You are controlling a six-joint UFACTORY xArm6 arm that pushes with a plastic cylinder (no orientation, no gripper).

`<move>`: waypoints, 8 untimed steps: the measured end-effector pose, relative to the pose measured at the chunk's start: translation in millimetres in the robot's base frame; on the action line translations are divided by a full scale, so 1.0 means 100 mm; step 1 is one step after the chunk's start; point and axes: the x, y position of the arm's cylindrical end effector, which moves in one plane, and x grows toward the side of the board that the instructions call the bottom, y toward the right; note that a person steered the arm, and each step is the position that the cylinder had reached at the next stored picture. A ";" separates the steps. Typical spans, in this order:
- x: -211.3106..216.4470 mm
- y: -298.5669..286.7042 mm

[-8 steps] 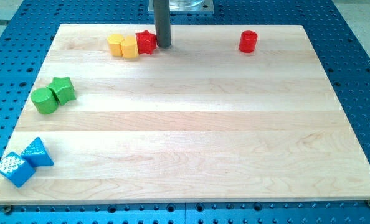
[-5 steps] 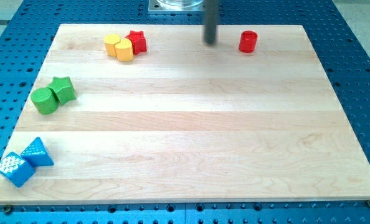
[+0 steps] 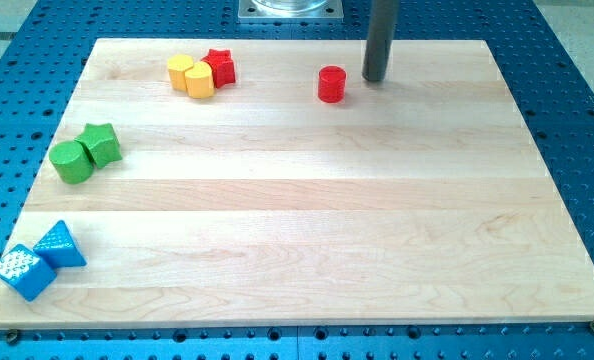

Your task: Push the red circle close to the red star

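Observation:
The red circle (image 3: pixel 331 84) sits near the view's top, right of the middle of the wooden board (image 3: pixel 307 250). The red star (image 3: pixel 218 67) is at the top left, touching two yellow blocks (image 3: pixel 191 75). My tip (image 3: pixel 376 78) rests on the board just right of the red circle, a small gap apart from it. The red circle lies well to the right of the red star.
A green circle (image 3: pixel 72 162) and a green star-like block (image 3: pixel 101 144) sit together at the view's left edge. Two blue blocks (image 3: pixel 39 260) sit at the bottom left corner. A metal arm base (image 3: pixel 290 8) is at the top.
My tip swung from beside the red star to the right, past the red circle. The red circle has slid left towards the red star. The star group shifted slightly left.

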 end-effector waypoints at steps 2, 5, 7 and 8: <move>0.27 -0.81; 0.40 -1.09; 0.21 -1.48; 0.27 -1.71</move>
